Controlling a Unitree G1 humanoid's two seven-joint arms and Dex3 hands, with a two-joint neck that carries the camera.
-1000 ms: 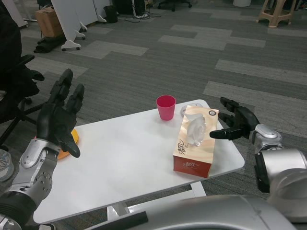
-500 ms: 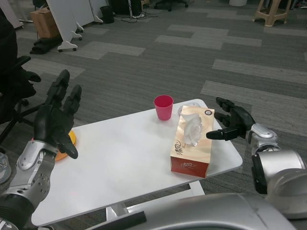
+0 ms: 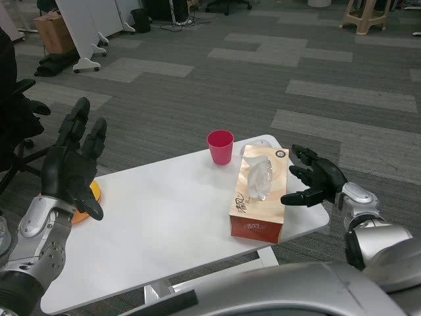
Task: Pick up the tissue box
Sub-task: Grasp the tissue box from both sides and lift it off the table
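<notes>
Hiding orange disc (image 3: 92, 195): left hand (image 3: 66, 172)

Tissue box (image 3: 258, 197): orange-brown card, slightly glossy; thin white tissue crumpled at the top slot.
Cup (image 3: 220, 146): pink plastic, smooth.
Table (image 3: 164, 224): white top, smooth, faint sheen.
Left hand (image 3: 69, 168) and right hand (image 3: 314, 181): black, matt.
Forearms (image 3: 41, 243): silver metal, satin finish.
Floor (image 3: 276, 72): grey carpet tiles, rough weave.
</notes>
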